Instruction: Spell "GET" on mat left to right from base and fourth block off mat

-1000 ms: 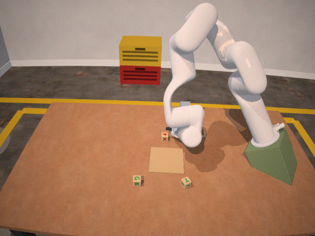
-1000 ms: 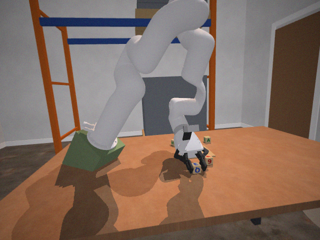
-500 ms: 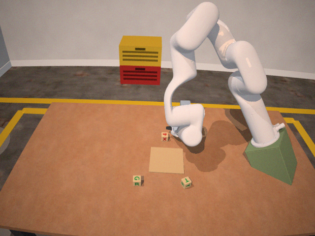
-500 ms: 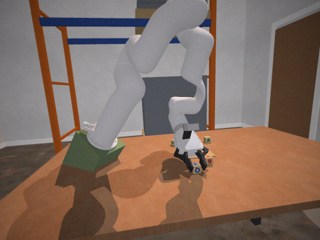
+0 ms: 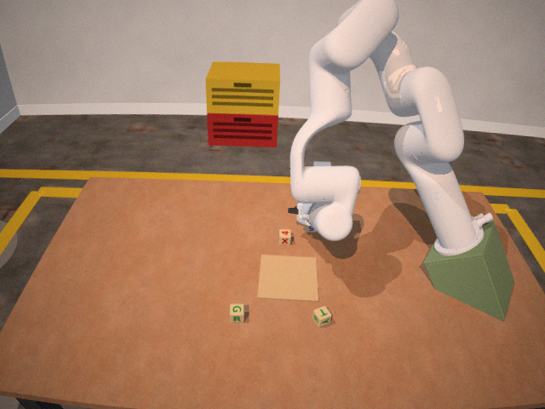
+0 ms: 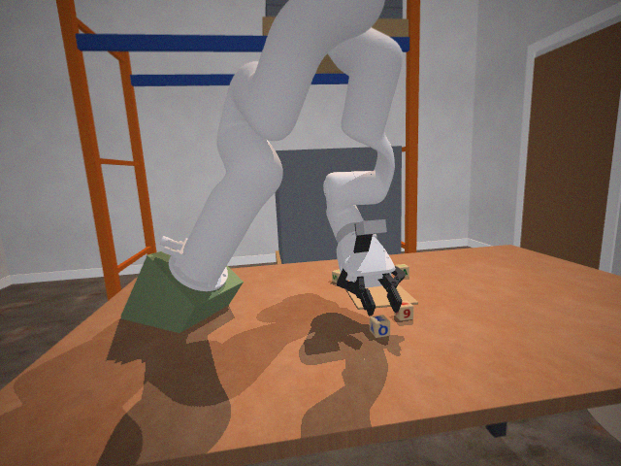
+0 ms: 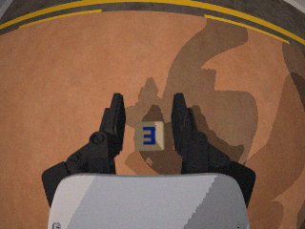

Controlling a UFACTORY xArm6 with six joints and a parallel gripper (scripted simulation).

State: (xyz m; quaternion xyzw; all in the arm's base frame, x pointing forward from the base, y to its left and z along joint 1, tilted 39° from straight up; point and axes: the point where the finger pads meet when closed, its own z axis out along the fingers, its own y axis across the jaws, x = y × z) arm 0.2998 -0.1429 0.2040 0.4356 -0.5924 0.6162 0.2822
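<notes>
The blue-lettered block (image 7: 151, 135) lies on the table with E on top, off the mat. In the exterior view it shows a blue O on its side (image 6: 379, 325). My gripper (image 7: 148, 105) is open and hovers just above this block, with a finger to each side and not touching it (image 6: 380, 298). The tan mat (image 5: 288, 278) lies flat with nothing on it. The G block (image 5: 237, 313) sits off the mat near its front left corner. The T block (image 5: 322, 315) sits off the mat near its front right corner, turned askew. The red X block (image 5: 284, 236) sits just behind the mat.
The arm's green base (image 5: 471, 273) stands at the table's right. A yellow and red cabinet (image 5: 243, 103) stands on the floor beyond the table. The red block (image 6: 404, 313) lies close beside the blue-lettered one.
</notes>
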